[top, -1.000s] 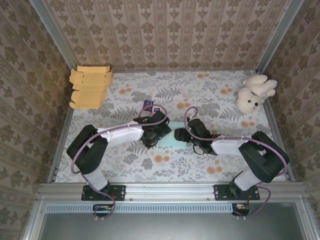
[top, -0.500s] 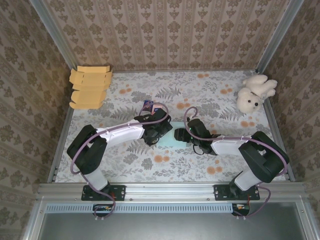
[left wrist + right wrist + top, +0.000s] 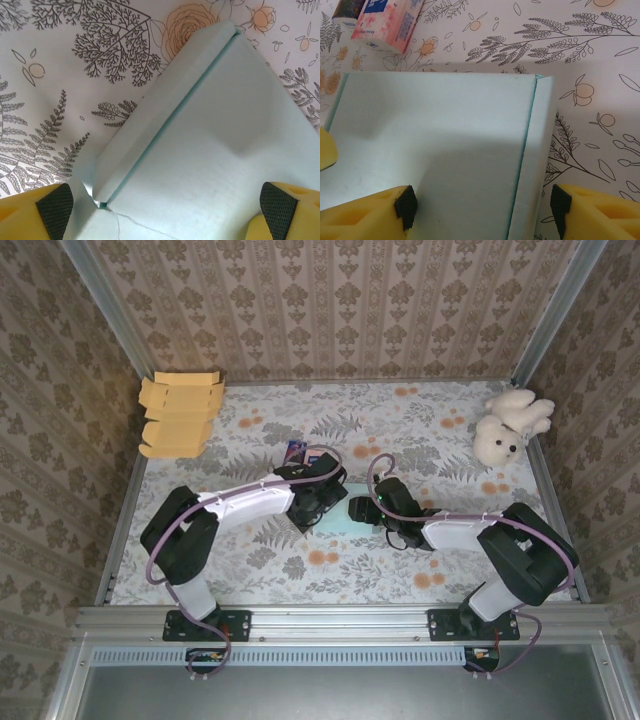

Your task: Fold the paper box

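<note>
Low over the paper box [image 3: 210, 125], left end effector [image 3: 166, 205] gapes wide and right end effector [image 3: 483, 206] is partly open.

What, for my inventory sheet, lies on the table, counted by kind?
Pale blue paper box: 1
Tan cardboard stack: 1
Plush toy: 1
Small packets: 2
Total: 5

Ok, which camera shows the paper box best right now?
Right wrist: the paper box shows its main panel and side flap clearly. Left wrist gives a close-up of one folded flap and crease. Top external gives a small, partly covered patch.
</note>
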`<state>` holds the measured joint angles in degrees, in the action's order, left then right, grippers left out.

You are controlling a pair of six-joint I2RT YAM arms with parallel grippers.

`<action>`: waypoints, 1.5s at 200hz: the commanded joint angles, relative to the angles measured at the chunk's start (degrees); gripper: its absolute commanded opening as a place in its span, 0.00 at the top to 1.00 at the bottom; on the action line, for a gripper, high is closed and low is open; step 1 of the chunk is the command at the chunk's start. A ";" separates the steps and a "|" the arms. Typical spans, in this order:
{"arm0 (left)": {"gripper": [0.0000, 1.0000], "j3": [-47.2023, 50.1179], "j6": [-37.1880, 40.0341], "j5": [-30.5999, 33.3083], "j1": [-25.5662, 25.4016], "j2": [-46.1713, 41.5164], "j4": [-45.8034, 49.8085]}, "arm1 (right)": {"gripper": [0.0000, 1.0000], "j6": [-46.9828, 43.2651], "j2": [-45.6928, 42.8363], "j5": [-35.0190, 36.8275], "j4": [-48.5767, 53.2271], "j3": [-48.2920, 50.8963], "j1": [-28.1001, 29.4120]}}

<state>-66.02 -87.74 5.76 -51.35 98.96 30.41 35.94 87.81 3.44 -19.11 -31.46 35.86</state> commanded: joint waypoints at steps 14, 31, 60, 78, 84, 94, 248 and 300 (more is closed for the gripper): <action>0.01 -0.92 -2.94 -0.13 -0.25 1.46 1.89 | 0.26 -1.58 1.49 1.28 6.72 0.79 0.62; 0.01 -0.70 -3.33 0.12 -0.18 1.68 1.45 | 0.26 -1.58 1.51 1.32 6.72 0.82 0.75; 0.00 0.31 -4.58 0.13 0.07 1.66 0.46 | 0.26 -1.58 1.64 1.39 6.42 0.94 0.79; 0.01 0.63 -5.02 -0.47 0.20 1.89 0.00 | 0.26 -1.57 1.89 1.38 6.30 0.96 0.87; 0.01 0.63 -5.23 -0.69 0.18 1.94 -0.22 | 0.26 -1.58 1.88 1.34 6.28 0.98 0.90; 0.02 0.63 -5.22 -0.84 0.18 2.03 -0.51 | 0.26 -1.56 1.85 1.39 6.30 0.97 0.88; 0.10 3.62 -6.12 0.36 1.20 2.27 -2.76 | 0.26 -1.67 1.75 1.81 6.52 1.03 1.15; 0.13 4.06 -6.12 0.10 1.67 3.29 -3.57 | 0.26 -1.64 1.84 1.92 6.50 1.05 1.23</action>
<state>-63.24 -91.92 5.58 -50.52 100.47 26.81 35.97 87.81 4.34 -19.16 -31.44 36.27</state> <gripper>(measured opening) 0.877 0.741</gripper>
